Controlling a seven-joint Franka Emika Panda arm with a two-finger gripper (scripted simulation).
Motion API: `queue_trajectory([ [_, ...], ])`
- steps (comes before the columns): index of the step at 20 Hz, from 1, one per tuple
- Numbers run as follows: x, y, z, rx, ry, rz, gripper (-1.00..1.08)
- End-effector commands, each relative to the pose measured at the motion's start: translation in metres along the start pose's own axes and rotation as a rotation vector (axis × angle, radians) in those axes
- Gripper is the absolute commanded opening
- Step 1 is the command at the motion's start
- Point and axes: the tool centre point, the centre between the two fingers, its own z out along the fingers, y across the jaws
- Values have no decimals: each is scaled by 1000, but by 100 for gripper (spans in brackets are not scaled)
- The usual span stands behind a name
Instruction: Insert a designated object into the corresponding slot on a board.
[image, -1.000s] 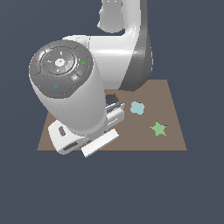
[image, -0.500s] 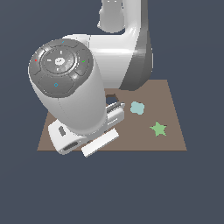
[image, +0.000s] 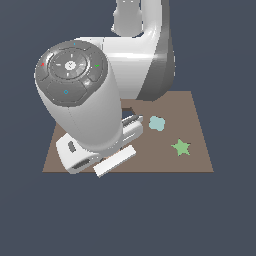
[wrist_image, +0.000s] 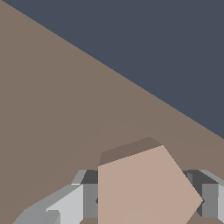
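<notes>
Progress: pentagon piece (wrist_image: 144, 188) picked up, clamped in the hand (wrist_image: 144, 205) above the board (image: 200, 125); slot unseen, insertion left
Wrist view: piece between the fingers (wrist_image: 65, 205)
Exterior view: arm hides the piece; green star (image: 181, 147) at 4 o'clock on the board

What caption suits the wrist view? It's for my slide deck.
Gripper flanking the tan pentagon piece above the brown board.

Bare flat brown rectangular board (wrist_image: 65, 113) ahead; small light-blue four-lobed piece (image: 157, 123) and green star (image: 181, 147) well aside.
</notes>
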Motion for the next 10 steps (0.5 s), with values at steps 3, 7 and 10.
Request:
queue_trajectory([
  [3, -6, -7, -1, 0, 0, 6, -100],
  [7, -15, -16, -1, 0, 0, 16, -100],
  [10, -23, -26, -2, 0, 0, 25, -100],
])
